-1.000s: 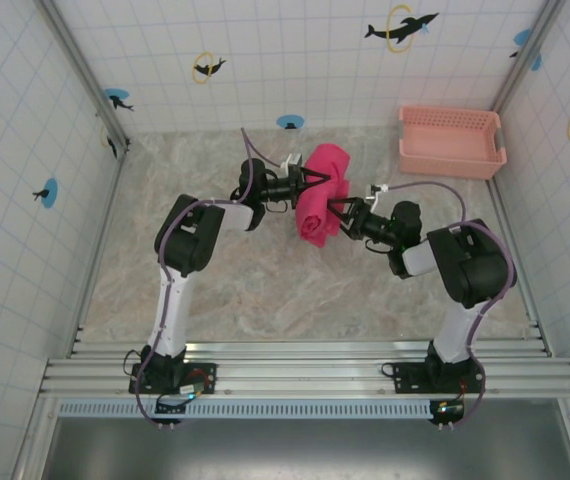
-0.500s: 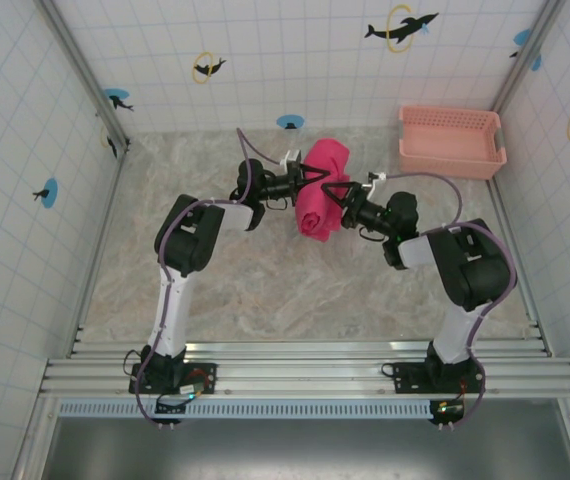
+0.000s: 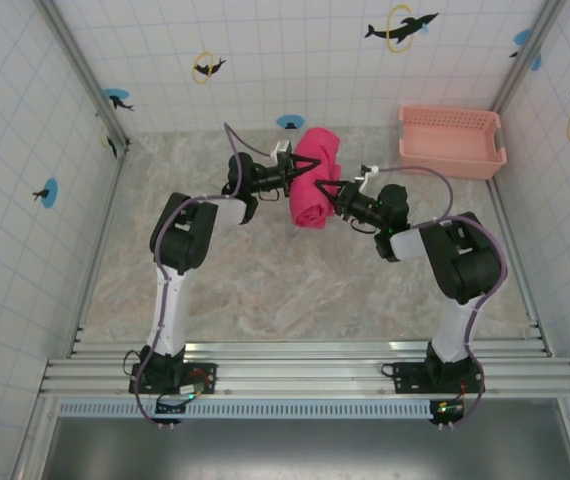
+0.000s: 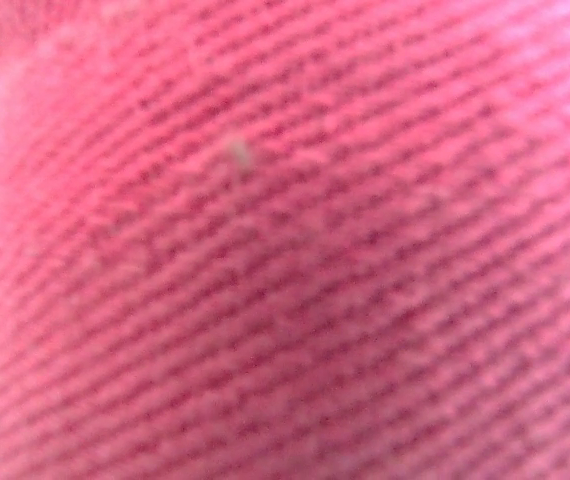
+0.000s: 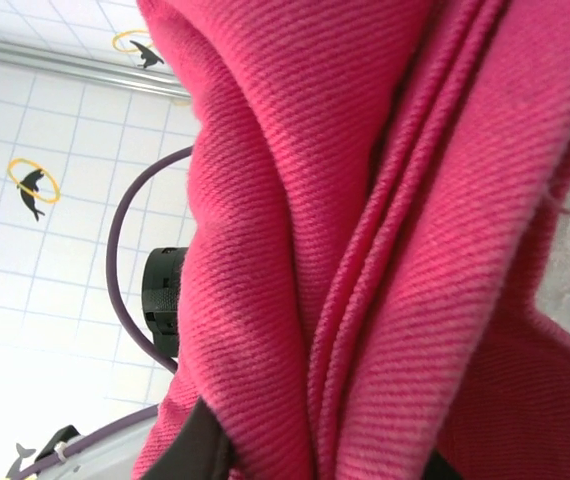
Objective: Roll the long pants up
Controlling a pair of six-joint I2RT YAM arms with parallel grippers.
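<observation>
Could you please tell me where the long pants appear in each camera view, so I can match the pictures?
Top external: the long pants are a rolled bundle at upper centre.
Left wrist: their weave, blurred and very close, at centre.
Right wrist: their folds run top to bottom, centre and right.
Shared landmark: the left arm's purple cable, top external and right wrist.

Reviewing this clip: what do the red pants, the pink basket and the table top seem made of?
The long pants: woven cloth, matte, likely a cotton-type twill; diagonal ribs show up close. The basket: apparently moulded plastic, smooth salmon-pink walls with faint slots. The table top: marble-patterned, beige veining; stone or printed laminate, unclear.
</observation>
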